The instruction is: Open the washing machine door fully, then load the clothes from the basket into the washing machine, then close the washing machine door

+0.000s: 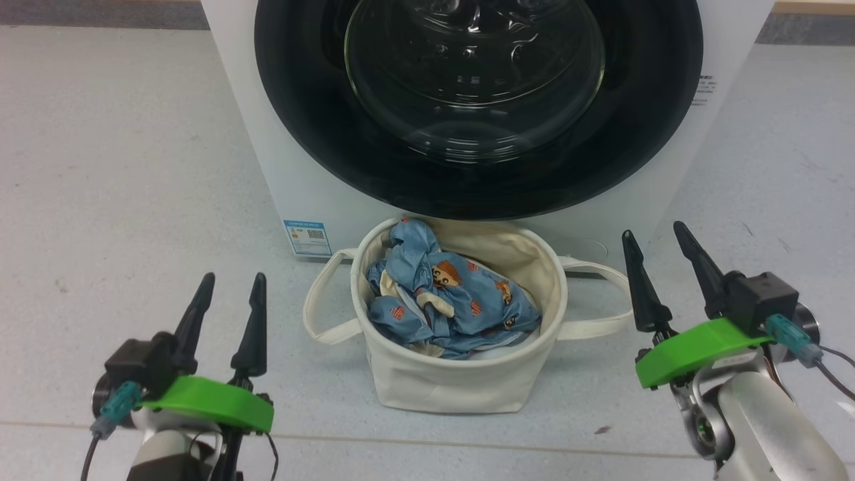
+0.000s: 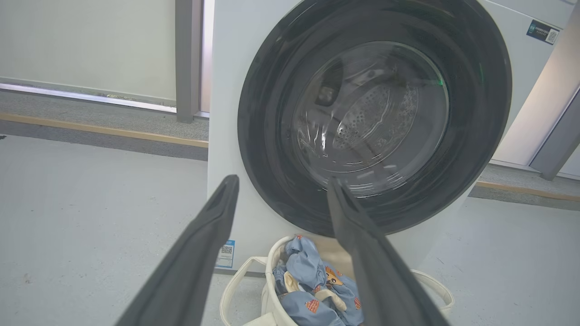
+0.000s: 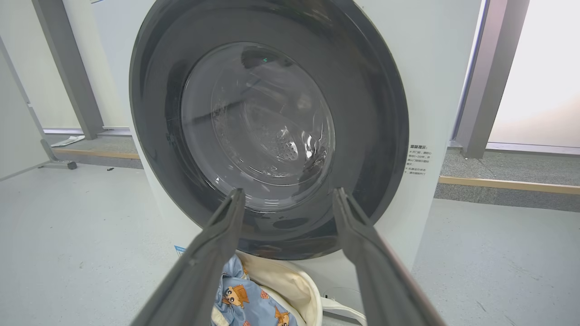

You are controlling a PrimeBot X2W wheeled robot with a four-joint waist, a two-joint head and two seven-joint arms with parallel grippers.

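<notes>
The white washing machine (image 1: 300, 167) stands straight ahead with its black-rimmed round door (image 1: 477, 107) lying flat against the front, shut. On the floor right before it sits the cream basket (image 1: 461, 381), holding blue bear-print clothes (image 1: 447, 300). My left gripper (image 1: 230, 284) hovers open at the lower left, left of the basket, empty. To the basket's right my right gripper (image 1: 658, 237) is open and empty too. Both wrist views look at the door (image 2: 376, 113) (image 3: 267, 127) past open fingers, with the clothes (image 2: 312, 290) (image 3: 247, 301) low in view.
Grey floor spreads to both sides of the machine. A small blue label (image 1: 307, 238) sits at the machine's lower left corner. A wall with grey posts (image 3: 476, 77) runs behind, past a raised strip with a wooden edge.
</notes>
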